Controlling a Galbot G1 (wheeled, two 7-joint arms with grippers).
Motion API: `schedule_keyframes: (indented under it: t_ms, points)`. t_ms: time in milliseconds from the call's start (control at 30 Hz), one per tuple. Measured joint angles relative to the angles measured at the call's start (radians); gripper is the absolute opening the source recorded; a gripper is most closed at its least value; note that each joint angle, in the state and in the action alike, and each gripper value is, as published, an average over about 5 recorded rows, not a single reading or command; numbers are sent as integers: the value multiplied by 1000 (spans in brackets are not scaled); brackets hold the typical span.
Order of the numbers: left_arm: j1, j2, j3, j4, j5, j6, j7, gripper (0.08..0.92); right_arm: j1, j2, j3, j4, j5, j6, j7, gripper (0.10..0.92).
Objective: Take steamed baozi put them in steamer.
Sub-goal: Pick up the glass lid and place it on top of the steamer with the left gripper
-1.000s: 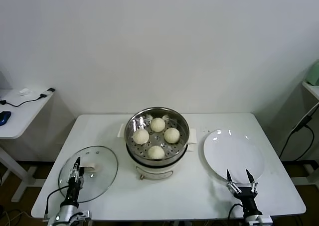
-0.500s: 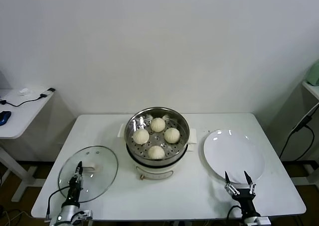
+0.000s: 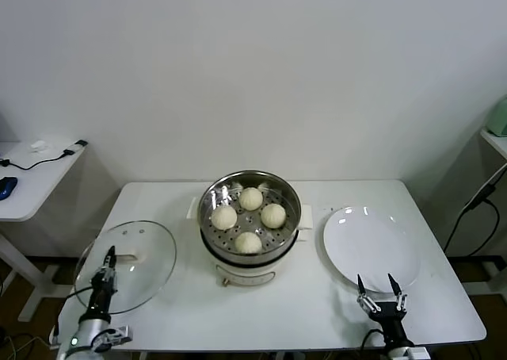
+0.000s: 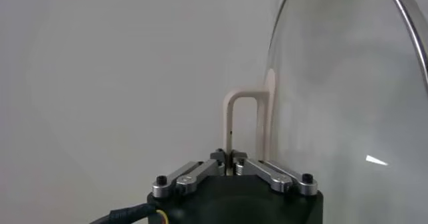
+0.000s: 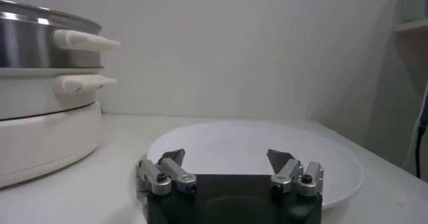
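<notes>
At the near right edge of the white worktop, the right gripper hovered with its fingers spread wide and nothing between them, just in front of the white plate, which lay by the right edge. At the near left corner, the left gripper had its fingers pressed together on the white handle of the glass lid, holding the lid tilted and partly out past the worktop's left edge. Farther back, at the middle of the worktop, stood the steamer, its steel basket atop the white cooker base. All four steamed baozi sat inside the basket on the perforated bottom.
</notes>
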Motion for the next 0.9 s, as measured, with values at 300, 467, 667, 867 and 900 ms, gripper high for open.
schedule_keyframes:
  t_ms: [300, 467, 667, 867, 900]
  points:
    - [53, 105, -8, -272, -122, 125, 203, 135, 8, 6, 0, 5, -40, -27, 11, 823]
    - [43, 143, 24, -407, -153, 230, 307, 135, 5, 7, 0, 19, -58, -41, 16, 823]
    - [0, 149, 109, -506, -130, 341, 390, 135, -2, 17, 0, 33, -82, -45, 19, 823]
    - [-56, 118, 241, -552, -56, 422, 455, 135, -5, 24, 0, 35, -96, -45, 19, 823]
    - [-67, 107, 266, -556, -40, 434, 465, 135, -5, 24, 1, 35, -97, -45, 19, 823]
